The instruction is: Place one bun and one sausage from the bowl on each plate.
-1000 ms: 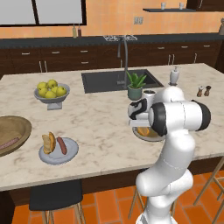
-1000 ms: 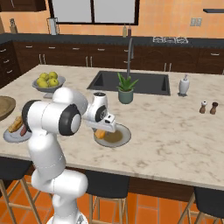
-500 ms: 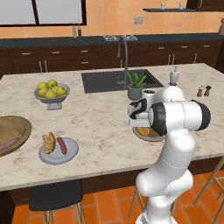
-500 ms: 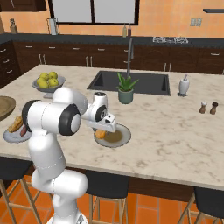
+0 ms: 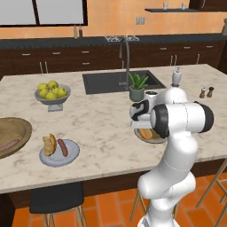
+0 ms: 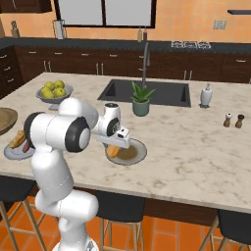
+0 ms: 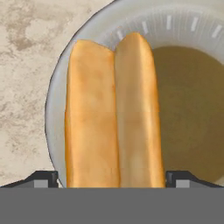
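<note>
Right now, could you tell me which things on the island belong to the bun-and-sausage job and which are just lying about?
Part of the job:
wooden bowl
left plate with a bun and a sausage
near plate with a bun, no sausage
gripper, fingertips apart either side of the bun

Lying about:
apple bowl
potted plant
soap dispenser
salt and pepper shakers

White Franka Panda arm (image 5: 177, 146): glossy rounded segments, thick tubular links, smooth casing. Dark grey to black rings at joints; large dark disc on elbow joint end (image 6: 76, 139). Lower column bulges into rounded white base section. White hand block carries small dark panel on side. Gripper (image 7: 112, 178): two small dark finger tips (image 7: 43, 178), squared off, with lighter grey inset patches.
</note>
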Tool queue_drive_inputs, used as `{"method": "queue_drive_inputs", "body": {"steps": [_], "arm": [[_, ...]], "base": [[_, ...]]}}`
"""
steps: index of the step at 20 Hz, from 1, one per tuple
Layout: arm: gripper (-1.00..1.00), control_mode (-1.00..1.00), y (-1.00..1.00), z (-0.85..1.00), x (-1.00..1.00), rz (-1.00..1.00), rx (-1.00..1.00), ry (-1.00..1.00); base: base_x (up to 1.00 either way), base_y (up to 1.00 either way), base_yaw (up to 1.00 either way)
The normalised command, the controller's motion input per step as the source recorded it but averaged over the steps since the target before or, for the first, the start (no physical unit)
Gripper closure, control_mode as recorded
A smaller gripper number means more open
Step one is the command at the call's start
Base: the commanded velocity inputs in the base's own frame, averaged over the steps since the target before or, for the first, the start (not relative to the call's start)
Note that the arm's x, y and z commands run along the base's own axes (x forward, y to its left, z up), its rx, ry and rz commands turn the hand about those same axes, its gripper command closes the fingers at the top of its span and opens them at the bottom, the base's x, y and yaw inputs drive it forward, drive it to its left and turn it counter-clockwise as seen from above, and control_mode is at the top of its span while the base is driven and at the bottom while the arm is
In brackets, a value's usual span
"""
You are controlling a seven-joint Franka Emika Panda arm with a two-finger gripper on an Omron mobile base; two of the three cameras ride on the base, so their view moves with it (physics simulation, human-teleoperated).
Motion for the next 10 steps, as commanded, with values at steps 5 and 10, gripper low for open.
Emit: {"method": "queue_drive_inputs", "body": {"steps": [5,10], "arm": [[-1.0,-1.0,-0.1,0.38,-0.32,0.0,0.0,0.0],[-1.0,-1.0,-0.02,0.72,-0.71,0.0,0.0,0.0]], "base": [[0.0,0.0,0.0],[0.0,0.0,0.0]]}}
